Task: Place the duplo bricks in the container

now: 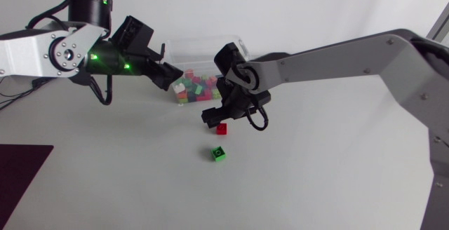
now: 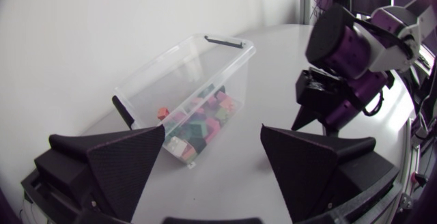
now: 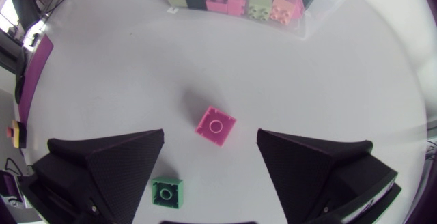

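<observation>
Because the red duplo brick (image 1: pixel 222 128) lies loose on the counter (image 1: pixel 316 174) just short of the clear container (image 1: pixel 203 51), the right gripper (image 3: pixel 210 138) hangs above it. Its fingers are spread wide either side, apparently lined up for a grasp. A green duplo brick (image 1: pixel 219 153) sits nearby. The left gripper (image 2: pixel 212 132), wide and empty, faces the part-filled container.

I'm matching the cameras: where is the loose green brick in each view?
Head view: green brick on the table, just below the red brick by the right claw.
Left wrist view: not in it.
Right wrist view: beside one finger of the right claw, near the red brick.
Shared landmark: the clear container.
</observation>
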Robot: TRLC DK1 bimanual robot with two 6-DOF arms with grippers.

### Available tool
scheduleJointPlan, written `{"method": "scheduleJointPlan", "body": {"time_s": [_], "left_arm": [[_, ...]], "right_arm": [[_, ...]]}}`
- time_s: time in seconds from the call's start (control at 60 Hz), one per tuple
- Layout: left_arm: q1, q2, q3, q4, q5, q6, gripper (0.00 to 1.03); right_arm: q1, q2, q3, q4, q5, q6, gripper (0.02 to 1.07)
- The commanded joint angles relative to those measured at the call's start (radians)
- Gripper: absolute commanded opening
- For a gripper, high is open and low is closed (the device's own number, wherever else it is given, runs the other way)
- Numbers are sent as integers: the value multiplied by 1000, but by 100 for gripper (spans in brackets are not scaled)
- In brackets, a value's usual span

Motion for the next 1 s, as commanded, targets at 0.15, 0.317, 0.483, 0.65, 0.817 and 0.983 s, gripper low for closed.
{"method": "scheduleJointPlan", "body": {"time_s": [0.15, 0.317, 0.483, 0.65, 0.817, 0.983], "left_arm": [[-3, -85, -139, -39, 63, 156, 98], [-3, -92, -191, -91, 113, 236, 98], [-12, -89, -226, -116, 133, 294, 98], [-26, -65, -240, -151, 142, 352, 98], [-51, -23, -232, -188, 147, 395, 98], [-78, 32, -216, -217, 153, 418, 98]], "right_arm": [[30, 119, 115, -94, 30, 71, 98], [30, 176, 186, -153, 53, 87, 93], [30, 210, 235, -191, 69, 102, 86], [27, 233, 278, -219, 69, 110, 71], [23, 270, 330, -266, 69, 117, 61], [23, 297, 356, -295, 68, 122, 61]]}}
